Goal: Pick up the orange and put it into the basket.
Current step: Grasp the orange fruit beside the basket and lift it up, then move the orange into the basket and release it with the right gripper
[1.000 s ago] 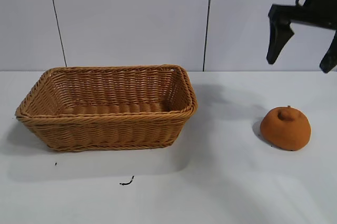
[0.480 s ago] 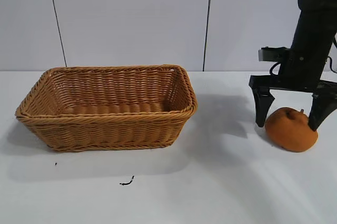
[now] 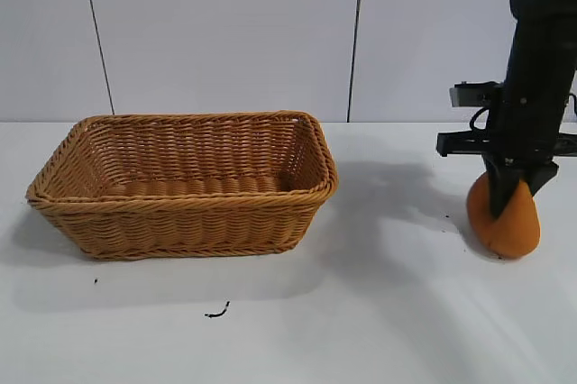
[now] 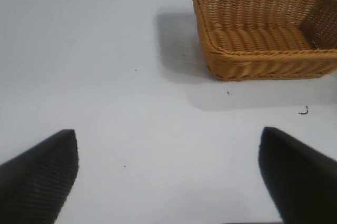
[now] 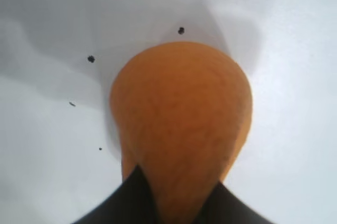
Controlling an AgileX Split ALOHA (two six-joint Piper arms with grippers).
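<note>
The orange (image 3: 509,229) rests on the white table at the far right, squeezed into a tall, narrow lump. My right gripper (image 3: 506,196) comes straight down on it and is shut on its upper part. In the right wrist view both dark fingers (image 5: 138,192) pinch the orange (image 5: 181,108) from either side. The tan wicker basket (image 3: 320,187) stands to the left of the orange with nothing in it, well apart from it. My left gripper (image 4: 167,132) hangs open over bare table, with the basket (image 4: 210,45) farther off, and does not show in the exterior view.
A small black mark (image 3: 216,313) lies on the table in front of the basket. A few dark specks (image 5: 91,59) dot the surface near the orange. A white panelled wall (image 3: 225,32) closes off the back.
My right gripper came down from above the orange, straddled it with wide fingers, then closed on it. The orange went from a low dome to a narrow upright shape.
</note>
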